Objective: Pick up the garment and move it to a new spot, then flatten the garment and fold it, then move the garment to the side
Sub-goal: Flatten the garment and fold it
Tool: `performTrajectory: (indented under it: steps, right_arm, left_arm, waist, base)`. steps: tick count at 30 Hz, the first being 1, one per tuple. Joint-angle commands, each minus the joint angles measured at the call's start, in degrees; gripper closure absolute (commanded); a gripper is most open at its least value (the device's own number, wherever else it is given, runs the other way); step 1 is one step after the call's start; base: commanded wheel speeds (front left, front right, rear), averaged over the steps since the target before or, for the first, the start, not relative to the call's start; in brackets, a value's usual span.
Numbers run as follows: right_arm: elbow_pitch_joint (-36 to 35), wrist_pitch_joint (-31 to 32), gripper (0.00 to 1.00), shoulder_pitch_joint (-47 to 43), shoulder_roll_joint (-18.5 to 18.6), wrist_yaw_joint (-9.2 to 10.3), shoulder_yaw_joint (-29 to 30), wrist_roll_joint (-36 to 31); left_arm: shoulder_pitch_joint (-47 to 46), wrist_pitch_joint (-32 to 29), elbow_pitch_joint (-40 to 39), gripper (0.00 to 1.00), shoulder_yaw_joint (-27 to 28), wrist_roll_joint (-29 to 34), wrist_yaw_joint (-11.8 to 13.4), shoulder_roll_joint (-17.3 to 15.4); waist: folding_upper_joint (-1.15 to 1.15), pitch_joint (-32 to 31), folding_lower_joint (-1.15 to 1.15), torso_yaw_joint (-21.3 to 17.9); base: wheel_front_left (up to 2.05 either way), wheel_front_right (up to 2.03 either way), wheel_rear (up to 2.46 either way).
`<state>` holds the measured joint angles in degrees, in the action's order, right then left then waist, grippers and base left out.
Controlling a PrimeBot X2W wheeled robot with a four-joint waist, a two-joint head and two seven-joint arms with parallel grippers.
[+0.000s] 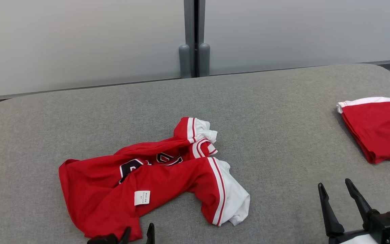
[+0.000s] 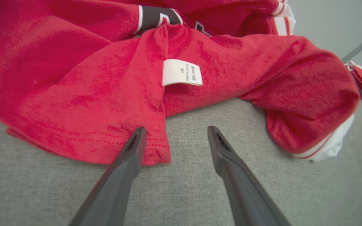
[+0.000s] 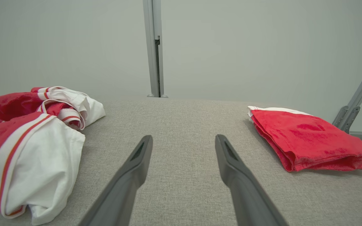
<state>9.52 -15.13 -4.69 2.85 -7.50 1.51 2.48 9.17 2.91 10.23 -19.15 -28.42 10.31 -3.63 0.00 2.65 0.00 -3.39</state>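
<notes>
Crumpled jersey point(image 1: 147, 183) lies left of centre, its hem just above the empty, wide-spread left gripper point(image 1: 139, 233) at the bottom edge; the right gripper point(image 1: 334, 184), likewise spread, sits farther off, lower right.

Crumpled red garment point(image 1: 168, 176), white-trimmed sleeves, label point(image 1: 142, 197) showing, on grey surface point(image 1: 266, 112)

A bare lab: grey padded table point(image 1: 283, 101) before frosted partition panels point(image 1: 80, 40).

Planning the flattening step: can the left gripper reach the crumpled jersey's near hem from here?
Probably yes: the left gripper stands open right at the near hem of the crumpled jersey, with nothing lying between them.
</notes>
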Motion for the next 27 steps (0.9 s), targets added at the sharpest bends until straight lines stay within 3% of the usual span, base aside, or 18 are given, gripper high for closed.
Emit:
performTrajectory:
  steps: [1, 13, 14, 15, 16, 17, 22, 24, 27]
  right_arm:
    - [-0.1, 0.0, 0.0, 0.6, 0.3, 0.02, 0.4, -0.2]
    - [0.1, 0.0, 0.0, 0.0, 0.2, 0.02, 1.3, 0.3]
    - [0.0, 0.0, 0.0, -0.1, 0.2, 0.02, 1.3, 0.4]
    - [0.1, 0.0, 0.0, -0.2, 0.2, 0.02, 1.4, 0.4]
    - [0.1, 0.0, 0.0, -0.2, 0.2, 0.02, 1.4, 0.4]
    - [0.2, 0.0, 0.0, -0.2, 0.2, 0.02, 1.4, 0.5]
    - [0.1, 0.0, 0.0, -0.8, 0.2, 0.02, 1.9, 0.7]
    - [0.0, 0.0, 0.0, -1.6, 0.2, 0.02, 2.3, 1.0]
    - [0.0, 0.0, 0.0, -2.2, 0.2, 0.02, 2.7, 1.1]
  left_arm:
    - [-1.6, -0.6, 1.1, 0.0, -0.4, 0.3, 0.2, -0.4]
    - [-4.2, -1.3, 13.1, 0.0, 0.4, 1.1, 1.3, -2.8]
    - [-4.1, -1.8, 13.9, 0.39, 0.1, 1.2, 1.0, -3.2]
    - [-4.1, -2.4, 14.7, 0.6, -0.5, 1.3, 0.5, -3.5]
    - [-4.2, -3.2, 15.5, 0.73, -1.0, 1.4, 0.0, -3.6]
    - [-4.2, -3.6, 16.1, 1.0, -1.6, 1.5, -0.6, -3.9]
    - [-2.7, -5.4, 14.3, 1.0, -2.0, 0.5, -3.0, -6.0]
    - [-0.9, -6.6, 7.8, 1.0, -1.4, -1.1, -4.6, -8.0]
    - [3.8, -10.1, -2.0, 1.0, -0.1, -2.5, -4.9, -12.1]
  waist:
    - [0.0, 0.3, 0.0, -0.8]
    - [0.0, 1.0, 0.0, -3.1]
    - [0.0, 0.9, 0.0, -3.2]
    - [0.0, 0.9, 0.0, -3.1]
    - [0.0, 0.8, 0.0, -3.0]
    - [0.0, 0.7, 0.0, -2.9]
    - [0.0, -0.3, 0.0, -1.4]
    - [0.0, -1.3, 0.0, -0.2]
    - [0.0, -2.2, 0.0, 0.9]
  base:
    - [0.0, 0.0, 0.0]
    - [0.0, 0.0, 0.0]
    - [0.0, 0.0, 0.0]
    - [0.0, 0.0, 0.0]
    - [0.0, 0.0, 0.0]
    - [0.0, 0.0, 0.0]
    - [0.0, 0.0, 0.0]
    - [0.0, 0.0, 0.0]
    - [0.0, 0.0, 0.0]
